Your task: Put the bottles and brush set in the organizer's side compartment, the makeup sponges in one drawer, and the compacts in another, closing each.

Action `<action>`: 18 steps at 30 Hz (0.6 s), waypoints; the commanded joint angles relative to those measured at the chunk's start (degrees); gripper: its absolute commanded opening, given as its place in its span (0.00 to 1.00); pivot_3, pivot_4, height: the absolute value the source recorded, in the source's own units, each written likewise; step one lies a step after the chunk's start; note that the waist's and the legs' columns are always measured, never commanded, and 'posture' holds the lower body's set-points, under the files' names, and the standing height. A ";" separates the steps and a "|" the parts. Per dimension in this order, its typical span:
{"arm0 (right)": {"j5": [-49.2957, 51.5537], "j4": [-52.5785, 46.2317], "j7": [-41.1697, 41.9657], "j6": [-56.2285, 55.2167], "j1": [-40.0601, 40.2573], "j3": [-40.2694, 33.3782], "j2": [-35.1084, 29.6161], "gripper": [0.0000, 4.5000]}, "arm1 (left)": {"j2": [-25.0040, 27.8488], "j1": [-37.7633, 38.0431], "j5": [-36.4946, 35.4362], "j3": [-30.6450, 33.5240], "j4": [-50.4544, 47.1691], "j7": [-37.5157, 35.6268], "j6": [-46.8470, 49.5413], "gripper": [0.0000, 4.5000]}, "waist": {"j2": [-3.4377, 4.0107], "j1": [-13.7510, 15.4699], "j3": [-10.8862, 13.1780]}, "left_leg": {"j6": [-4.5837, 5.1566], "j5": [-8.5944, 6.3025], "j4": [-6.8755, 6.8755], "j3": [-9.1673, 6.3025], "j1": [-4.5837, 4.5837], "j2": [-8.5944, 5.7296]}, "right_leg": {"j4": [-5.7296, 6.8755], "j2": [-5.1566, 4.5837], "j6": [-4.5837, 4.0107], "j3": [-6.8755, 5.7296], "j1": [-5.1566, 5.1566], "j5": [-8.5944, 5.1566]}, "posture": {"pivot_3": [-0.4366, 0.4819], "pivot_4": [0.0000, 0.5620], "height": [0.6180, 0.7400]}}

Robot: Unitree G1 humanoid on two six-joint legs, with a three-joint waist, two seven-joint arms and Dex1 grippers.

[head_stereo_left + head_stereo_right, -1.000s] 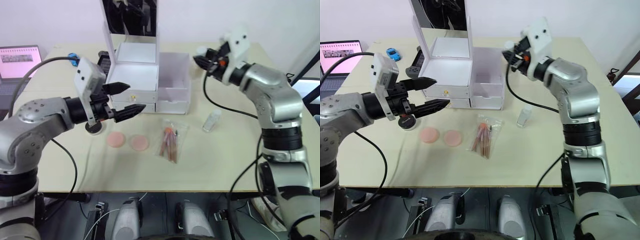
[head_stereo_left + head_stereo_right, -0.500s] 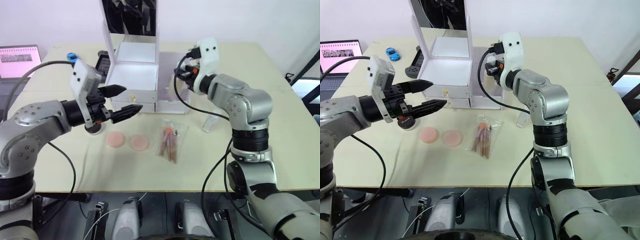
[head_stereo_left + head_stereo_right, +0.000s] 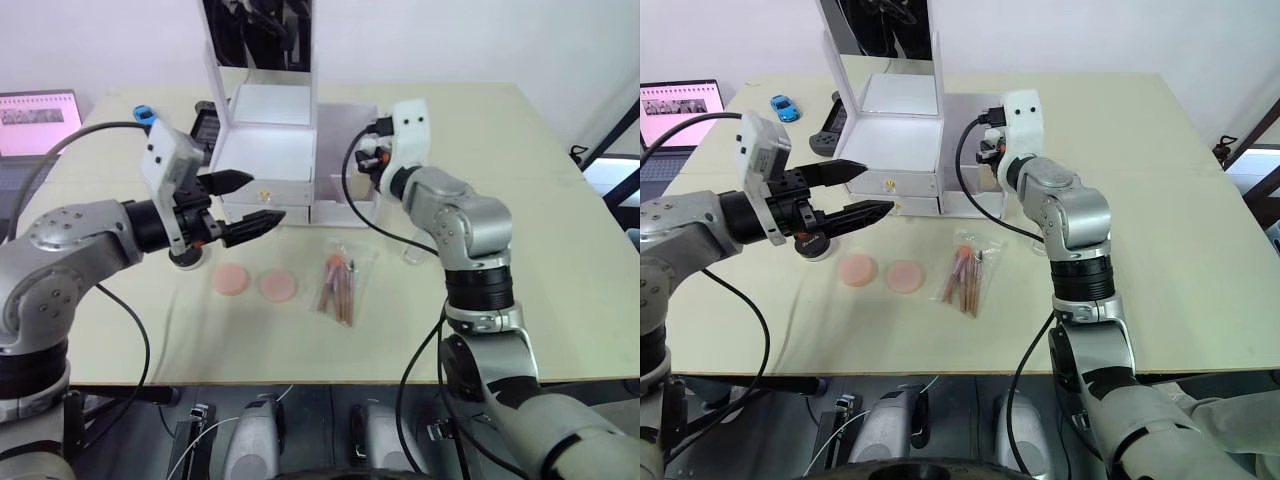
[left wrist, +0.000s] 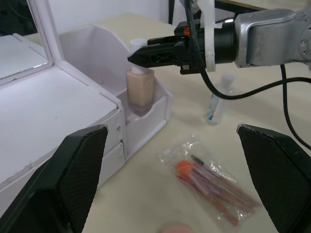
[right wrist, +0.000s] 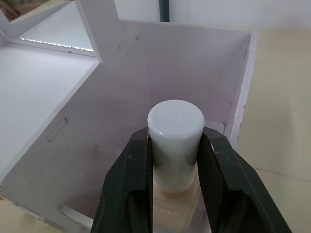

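Observation:
My right gripper (image 5: 175, 140) is shut on a beige bottle (image 4: 141, 86) with a white cap (image 5: 175, 121), held upright inside the side compartment (image 3: 347, 192) of the white organizer (image 3: 265, 150). A second, clear bottle (image 4: 217, 99) lies on the table right of the organizer. The bagged brush set (image 3: 338, 282) lies in front of the organizer. Left of it are two pink makeup sponges (image 3: 232, 279) (image 3: 278, 286). My left gripper (image 3: 265, 195) hangs open in front of the gold-knobbed drawers (image 3: 266, 196). One black compact (image 3: 188, 260) shows beneath it.
A laptop (image 3: 35, 125) sits at the table's far left. A blue toy car (image 3: 145, 113) and a black controller (image 3: 825, 135) lie behind my left arm. The organizer's mirror (image 3: 260, 35) stands upright at the back. Bare table lies to the right.
My right arm has swung left and down, carrying the capped bottle from above the table into the side compartment. The left gripper has barely moved and stays open.

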 commanded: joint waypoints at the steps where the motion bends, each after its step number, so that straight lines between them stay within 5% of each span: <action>1: -1.82 -1.47 -0.10 -2.30 -0.07 1.10 -0.02 0.20 | 0.36 -0.95 0.10 0.37 -0.64 -0.29 -1.00 1.00 | 0.00 0.00 0.00 | 0.00 0.00 0.00 0.00 0.00 0.00 | 0.00 0.00 0.00 0.00 0.00 0.00 | 0.48 0.27 1.00; 10: -3.81 -2.15 0.15 -2.90 2.03 2.83 1.15 0.20 | 0.45 -1.41 1.70 -1.11 -0.16 -1.24 -2.02 1.00 | 0.00 0.00 0.00 | 0.00 0.00 -0.02 0.00 -0.04 0.00 | 0.00 0.00 0.00 0.00 -0.06 0.00 | 0.48 0.27 1.00; 11: -3.93 -2.35 0.14 -2.80 2.04 2.83 1.13 0.40 | 0.43 -1.42 1.79 -1.27 -0.14 -1.40 -2.08 1.00 | 0.00 0.00 0.00 | 0.00 0.00 -0.02 0.00 -0.04 0.00 | 0.00 0.00 0.00 0.01 -0.06 0.00 | 0.48 0.27 1.00; 16: -3.81 -3.83 0.53 -1.86 1.39 2.04 0.60 0.95 | 0.28 -1.50 2.19 -1.81 -0.07 -1.80 -2.43 1.00 | 0.00 0.00 0.00 | 0.00 0.00 -0.02 0.00 -0.06 0.00 | 0.00 0.00 0.00 0.01 -0.08 0.00 | 0.48 0.27 1.00; 18: -3.59 -4.98 0.73 -1.00 0.61 1.55 0.04 0.99 | 0.15 -1.79 2.25 -1.91 -0.05 -1.81 -2.36 1.00 | 0.00 0.00 0.00 | 0.00 0.00 -0.02 0.01 -0.07 0.00 | 0.00 0.00 0.00 0.01 -0.09 0.00 | 0.48 0.27 1.00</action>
